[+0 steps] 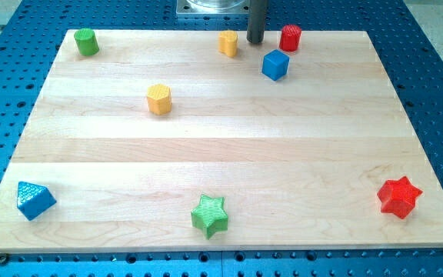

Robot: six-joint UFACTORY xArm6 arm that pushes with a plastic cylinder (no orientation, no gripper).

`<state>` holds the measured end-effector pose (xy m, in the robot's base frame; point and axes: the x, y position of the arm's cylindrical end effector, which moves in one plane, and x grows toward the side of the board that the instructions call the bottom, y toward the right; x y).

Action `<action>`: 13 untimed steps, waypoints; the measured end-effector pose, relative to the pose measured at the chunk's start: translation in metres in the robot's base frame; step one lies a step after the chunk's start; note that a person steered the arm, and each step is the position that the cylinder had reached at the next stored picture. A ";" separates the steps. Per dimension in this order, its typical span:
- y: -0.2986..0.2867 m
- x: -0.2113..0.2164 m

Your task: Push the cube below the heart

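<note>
**Operator:** Where does the job stand?

**Desk:** At the view's top of the wooden board (206,154), you see the blue cube (275,65) standing to the view's right of the small yellow block (228,43) and only a little lower. That yellow piece is too small to read for certain, but I judge it to be the heart. By that reading the cube is not yet below it. It sits off to one side, near but apart.

**Operator:** And the rod?

**Desk:** My tip (255,41) rests between the small yellow block and the red cylinder (290,38), just up and to the view's left of the cube, with a gap showing between tip and cube. There are no fingers on this arm to report as wide, narrow or holding. You have a bare rod, and it carries nothing.

**Operator:** What is left?

**Desk:** Nearly all of it, in my judgement. The cube needs to travel towards the view's left and somewhat towards the view's bottom to finish under the yellow piece. From where the tip stands, a push would send the cube the wrong way, so you would likely want it round on the cube's right side first.

**Operator:** Anything in the path?

**Desk:** The other yellow block (159,99), hexagon-like, lies well to the view's left and lower. The stars and remaining pieces sit far off.
</note>
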<state>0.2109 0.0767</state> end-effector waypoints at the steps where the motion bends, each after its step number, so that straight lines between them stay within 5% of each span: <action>1: 0.043 0.005; 3: 0.113 0.003; 5: 0.046 0.020; 8: 0.046 0.035; 11: 0.041 0.112; 13: 0.041 0.113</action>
<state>0.3236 0.1177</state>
